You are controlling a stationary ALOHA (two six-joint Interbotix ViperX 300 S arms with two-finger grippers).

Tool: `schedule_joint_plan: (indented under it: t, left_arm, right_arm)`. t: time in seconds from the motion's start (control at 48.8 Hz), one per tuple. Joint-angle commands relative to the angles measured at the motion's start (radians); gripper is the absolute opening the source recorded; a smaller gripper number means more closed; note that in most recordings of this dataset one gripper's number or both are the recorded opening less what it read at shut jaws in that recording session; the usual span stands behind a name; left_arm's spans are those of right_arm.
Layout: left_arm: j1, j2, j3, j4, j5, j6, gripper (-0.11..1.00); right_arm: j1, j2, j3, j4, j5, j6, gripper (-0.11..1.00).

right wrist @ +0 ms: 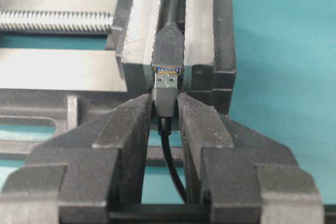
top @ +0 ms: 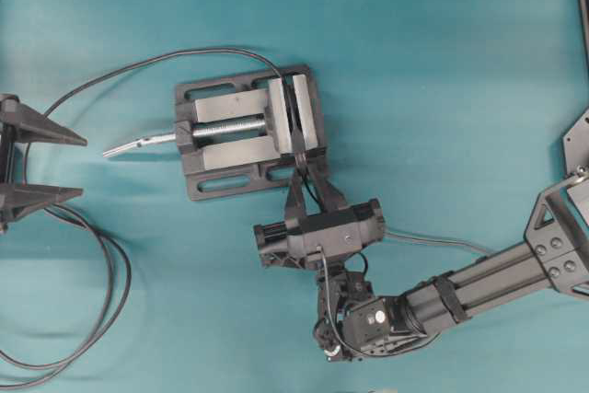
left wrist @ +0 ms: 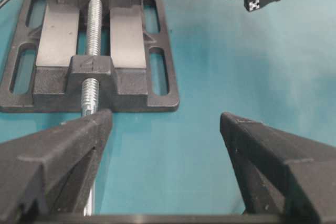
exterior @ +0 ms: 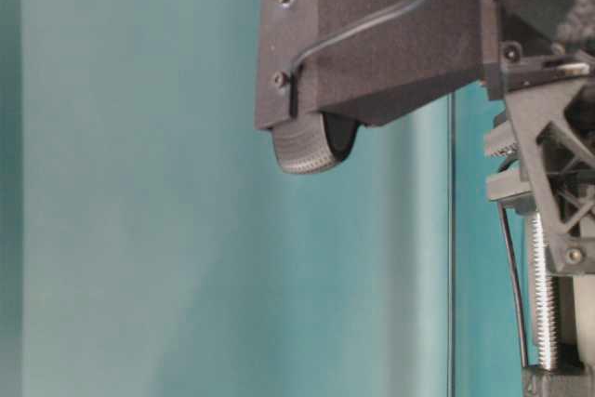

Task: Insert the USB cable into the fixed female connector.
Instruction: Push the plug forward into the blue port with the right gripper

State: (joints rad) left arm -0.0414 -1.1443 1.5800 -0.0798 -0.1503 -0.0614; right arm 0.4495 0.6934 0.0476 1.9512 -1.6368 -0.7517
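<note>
Matte black arms (top: pixel 479 287), ribbed triangular jaws, silver screws, thin grey cabling.

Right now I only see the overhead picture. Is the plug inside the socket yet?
Observer: Not fully. In the right wrist view the plug's metal tip sits right at the socket mouth, still mostly showing.
Operator: Is the tool squeezing it?
Observer: Yes, the right tool is shut on the plug's black body.
Operator: What holds the socket?
Observer: The vise grips it between two metal faces.
Operator: And the other tool?
Observer: The left tool is open, holding nothing.
</note>
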Motion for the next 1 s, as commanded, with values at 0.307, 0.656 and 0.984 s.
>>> schedule_joint_plan:
  t: [0.307, 0.656, 0.984]
  left_arm:
    - [0.002, 0.011, -0.012, 0.003, -0.009, -0.008, 0.99]
    - [0.002, 0.011, -0.012, 0.003, -0.009, -0.008, 0.99]
    - [0.002, 0.011, -0.012, 0.003, -0.009, -0.008, 0.99]
  right_arm:
    - [-0.055, -0.063, 0.025, -0.009, -0.008, 0.051, 0.20]
    - [-0.077, -0.064, 0.028, -0.020, -0.005, 0.044, 0.20]
    - [-0.137, -0.064, 0.044, -0.058, 0.003, 0.040, 0.20]
